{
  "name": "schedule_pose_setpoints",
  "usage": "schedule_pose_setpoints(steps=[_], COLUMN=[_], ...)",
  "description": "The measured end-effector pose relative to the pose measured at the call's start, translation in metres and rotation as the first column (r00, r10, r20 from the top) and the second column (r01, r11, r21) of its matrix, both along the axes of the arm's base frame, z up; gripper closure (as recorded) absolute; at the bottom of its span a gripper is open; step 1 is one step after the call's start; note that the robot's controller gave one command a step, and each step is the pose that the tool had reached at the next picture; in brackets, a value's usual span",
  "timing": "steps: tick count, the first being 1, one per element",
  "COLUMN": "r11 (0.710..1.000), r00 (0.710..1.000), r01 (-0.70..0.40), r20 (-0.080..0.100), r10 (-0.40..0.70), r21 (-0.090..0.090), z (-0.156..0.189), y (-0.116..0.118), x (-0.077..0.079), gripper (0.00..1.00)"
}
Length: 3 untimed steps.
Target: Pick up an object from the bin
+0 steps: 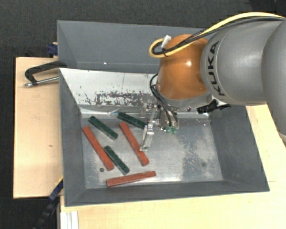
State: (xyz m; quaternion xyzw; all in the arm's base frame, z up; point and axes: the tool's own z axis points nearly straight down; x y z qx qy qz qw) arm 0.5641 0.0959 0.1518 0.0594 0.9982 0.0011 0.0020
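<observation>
Red bar (132,142), long and flat, lies aslant in the middle of the grey bin (238,175), its lower end pointing toward the lower right of the frame. The gripper (149,135) hangs just over that lower end, below the arm's orange cover (181,70); I cannot tell whether it is open or closed, and nothing shows as held. Close by, a dark green bar (131,119) lies just above the red one, its right end hidden under the gripper. To the left lie a second green bar (103,128), a longer red strip (97,148) and a short green piece (116,159) beside it. Another red stick (130,179) lies flat along the bin's lower edge, apart from the rest.
</observation>
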Motion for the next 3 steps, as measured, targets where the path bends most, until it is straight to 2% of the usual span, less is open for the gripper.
schedule_pose_setpoints(steps=[1,2,3], r11=[0.983,0.969,0.931], r00=[0.983,0.969,0.931], r01=[0.184,0.248,0.364], r20=[-0.007,0.003,-0.007], r10=[-0.184,-0.248,-0.364], r21=[-0.001,0.002,-0.002], z=[-0.018,-0.029,-0.080], y=[0.007,-0.013,-0.002], x=[-0.035,0.039,-0.043], gripper=[0.00,0.00,0.00])
